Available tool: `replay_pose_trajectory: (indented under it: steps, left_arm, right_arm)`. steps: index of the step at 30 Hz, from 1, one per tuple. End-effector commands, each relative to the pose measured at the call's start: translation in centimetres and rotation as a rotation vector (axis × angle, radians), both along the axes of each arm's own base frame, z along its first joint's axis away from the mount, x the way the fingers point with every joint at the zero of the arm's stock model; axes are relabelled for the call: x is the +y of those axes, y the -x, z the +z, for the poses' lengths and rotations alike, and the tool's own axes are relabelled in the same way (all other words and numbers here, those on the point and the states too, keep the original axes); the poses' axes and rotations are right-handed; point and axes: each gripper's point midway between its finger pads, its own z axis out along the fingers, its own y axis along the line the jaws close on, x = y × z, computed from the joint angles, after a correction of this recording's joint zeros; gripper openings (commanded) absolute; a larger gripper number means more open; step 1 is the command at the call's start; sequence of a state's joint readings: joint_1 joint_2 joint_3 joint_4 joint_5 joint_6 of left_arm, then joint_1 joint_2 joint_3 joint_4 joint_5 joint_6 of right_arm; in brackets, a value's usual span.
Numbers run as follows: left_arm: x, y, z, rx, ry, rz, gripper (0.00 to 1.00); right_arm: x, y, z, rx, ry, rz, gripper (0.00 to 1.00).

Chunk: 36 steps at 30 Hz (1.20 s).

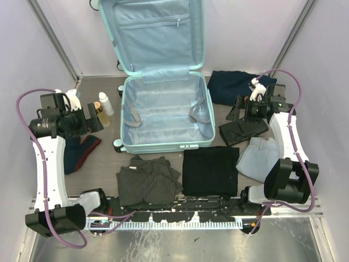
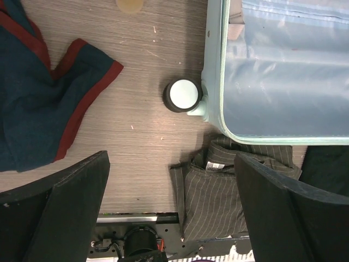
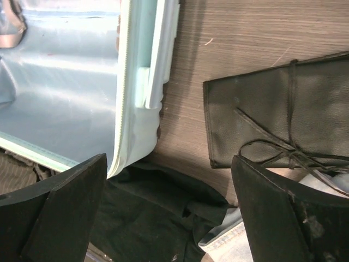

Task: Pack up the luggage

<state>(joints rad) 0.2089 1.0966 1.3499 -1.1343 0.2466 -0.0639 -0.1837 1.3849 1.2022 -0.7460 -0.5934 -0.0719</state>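
Mint-green luggage (image 1: 163, 112) sits open and empty, left gripper (image 2: 172, 164) and right gripper (image 3: 169, 164) both spread, nothing held; I'd grab the striped shirt (image 1: 144, 183) next

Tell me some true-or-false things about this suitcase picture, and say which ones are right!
1. The suitcase lies open with no clothes inside. True.
2. The left pincer is gripping the striped grey garment. False: it is open and empty above the table; the garment lies by the suitcase's near edge.
3. A black tied pouch lies on the table to the right of the suitcase. True.
4. The blue cloth with red trim is packed in the suitcase. False: it lies on the table, left of the suitcase.
5. The right pincer is open. True.
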Motion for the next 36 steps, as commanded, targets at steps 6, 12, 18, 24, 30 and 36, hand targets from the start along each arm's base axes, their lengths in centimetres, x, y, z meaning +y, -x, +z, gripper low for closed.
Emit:
replay_pose_trajectory:
  steps: [6, 12, 18, 24, 30, 36]
  left_arm:
    - [1.4, -1.2, 2.0, -0.07, -0.08, 0.048, 0.98]
    - [2.3, -1.7, 2.3, -0.076, -0.126, 0.064, 0.98]
    - [3.0, -1.8, 2.2, -0.065, -0.166, 0.069, 0.98]
    - [3.4, -2.0, 2.0, -0.046, -0.184, 0.069, 0.98]
    - [3.6, -2.4, 1.9, -0.034, -0.18, 0.081, 0.98]
    - [3.7, -2.5, 2.0, -0.038, -0.185, 0.082, 0.98]
  right_arm:
    - [-2.0, -9.7, 3.2, -0.162, 0.193, -0.122, 0.96]
    - [-0.6, -17.1, 2.9, -0.222, 0.278, -0.126, 0.91]
    - [1.0, -23.7, 0.5, -0.25, 0.294, -0.119, 0.83]
    - [1.7, -26.8, -5.0, -0.202, 0.331, -0.113, 0.79]
    - [0.8, -25.3, -10.1, -0.095, 0.396, -0.066, 0.79]
    - [-2.6, -20.4, -13.6, 0.078, 0.456, 0.024, 0.78]
